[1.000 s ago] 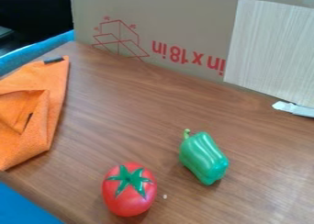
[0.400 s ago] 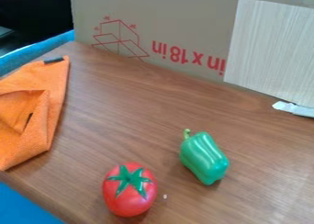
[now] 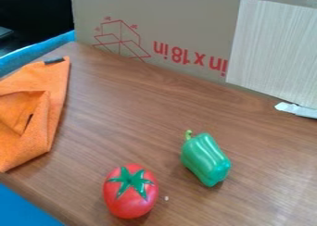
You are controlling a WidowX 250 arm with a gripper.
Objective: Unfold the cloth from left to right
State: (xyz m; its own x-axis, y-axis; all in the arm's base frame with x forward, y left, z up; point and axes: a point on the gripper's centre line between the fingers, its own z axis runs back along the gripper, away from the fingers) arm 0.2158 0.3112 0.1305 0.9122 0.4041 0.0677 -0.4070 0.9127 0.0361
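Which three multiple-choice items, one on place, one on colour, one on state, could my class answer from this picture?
1. Where is the toy tomato?
A) On the cloth
B) Left of the pepper in the view
C) Behind the cardboard

2. What colour is the cloth?
A) Orange
B) White
C) Purple

3. How does the cloth lie?
A) Fully spread flat
B) Rolled into a tube
C) Partly folded over itself

Answers:
1. B: the tomato sits on the wood, left of the green pepper.
2. A: the cloth is orange throughout its visible fabric.
3. C: a folded-over flap shows on its upper side.
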